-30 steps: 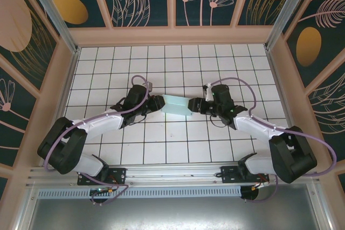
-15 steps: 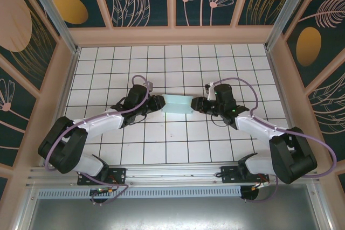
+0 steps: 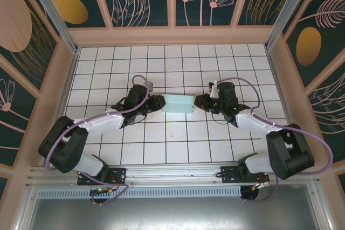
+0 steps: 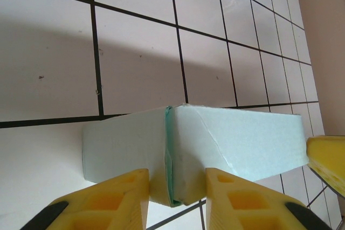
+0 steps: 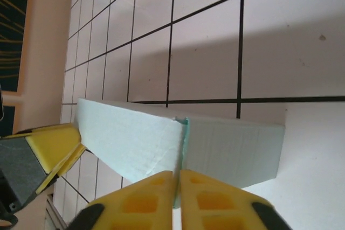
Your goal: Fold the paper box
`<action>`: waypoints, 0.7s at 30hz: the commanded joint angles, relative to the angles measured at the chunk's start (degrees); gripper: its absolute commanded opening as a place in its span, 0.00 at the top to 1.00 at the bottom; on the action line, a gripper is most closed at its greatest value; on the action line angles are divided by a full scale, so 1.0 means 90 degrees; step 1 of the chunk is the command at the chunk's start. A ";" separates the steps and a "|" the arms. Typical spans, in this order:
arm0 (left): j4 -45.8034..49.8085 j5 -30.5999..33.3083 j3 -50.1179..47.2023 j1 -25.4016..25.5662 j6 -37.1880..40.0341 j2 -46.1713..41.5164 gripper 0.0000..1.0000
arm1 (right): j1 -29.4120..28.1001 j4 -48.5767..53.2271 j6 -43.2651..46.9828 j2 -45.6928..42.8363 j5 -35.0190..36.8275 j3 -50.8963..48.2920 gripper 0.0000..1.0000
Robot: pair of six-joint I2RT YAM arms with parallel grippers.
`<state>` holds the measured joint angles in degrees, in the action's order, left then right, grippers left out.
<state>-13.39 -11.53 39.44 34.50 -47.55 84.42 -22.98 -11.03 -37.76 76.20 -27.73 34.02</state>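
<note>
The paper box (image 3: 178, 103) is a pale mint, long, three-dimensional folded shape held just above the tiled floor between both arms. My left gripper (image 3: 160, 102) holds its left end. In the left wrist view the yellow fingers (image 4: 121, 195) stand a little apart, with the box's (image 4: 237, 144) folded corner pressed between them. My right gripper (image 3: 198, 102) holds the right end. In the right wrist view its gripper (image 5: 178, 179) has the fingers nearly together, pinching a thin edge of the box (image 5: 232, 149) at the seam.
White tiled floor (image 3: 172, 144) with black grid lines lies all around the box. Dark green patterned panels in pinkish frames enclose it at the back and sides. A yellow finger of the left gripper (image 5: 51, 146) appears past the box's far end in the right wrist view.
My right gripper has closed onto the box's right end. The box has shifted slightly right and levelled out. The left gripper has kept its grip and place.
</note>
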 commanded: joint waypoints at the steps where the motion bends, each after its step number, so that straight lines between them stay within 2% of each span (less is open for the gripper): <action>1: 0.1302 0.0206 -0.0310 0.0009 0.0243 0.0428 0.70 | 0.0071 0.0274 0.0014 0.0036 0.0116 -0.0062 0.96; 3: 0.1292 0.0197 -0.0312 0.0010 0.0244 0.0430 0.70 | 0.0073 0.0162 0.0053 -0.0107 0.0127 -0.0026 0.95; 4: 0.1292 0.0196 -0.0310 0.0005 0.0249 0.0433 0.70 | 0.0064 0.0077 0.0073 -0.0171 0.0112 -0.0004 0.88; 7: 0.1285 0.0189 -0.0291 0.0009 0.0260 0.0455 0.71 | 0.0005 -0.0098 0.0084 -0.0171 0.0088 0.0061 0.59; 8: 0.1273 0.0180 -0.0291 0.0014 0.0264 0.0468 0.70 | -0.0029 -0.0130 0.0074 -0.0086 0.0055 0.0099 0.54; 12: 0.1243 0.0141 -0.0294 0.0010 0.0252 0.0484 0.70 | -0.0107 -0.0064 0.0058 0.0346 0.0066 0.0191 0.55; 13: 0.1253 0.0146 -0.0305 0.0011 0.0246 0.0474 0.70 | -0.0099 -0.0048 0.0041 0.0406 0.0129 0.0160 0.61; 16: 0.1253 0.0144 -0.0329 0.0012 0.0273 0.0435 0.71 | -0.0045 0.0082 0.0056 0.0413 0.0461 0.0077 0.87; 17: 0.1254 0.0138 -0.0322 0.0005 0.0274 0.0435 0.71 | -0.0045 0.0139 0.0105 0.0386 0.0527 0.0103 0.88; 19: 0.1234 0.0136 -0.0303 0.0012 0.0278 0.0458 0.72 | -0.0069 0.0147 0.0193 0.0342 0.0505 0.0162 0.84; 21: 0.1217 0.0102 -0.0272 0.0009 0.0287 0.0500 0.72 | -0.0144 0.0201 0.0333 0.0344 0.0551 0.0291 0.65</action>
<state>-14.37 -11.53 39.44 34.50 -46.94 84.93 -23.59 -12.49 -36.97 78.81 -25.74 35.33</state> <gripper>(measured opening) 0.282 0.287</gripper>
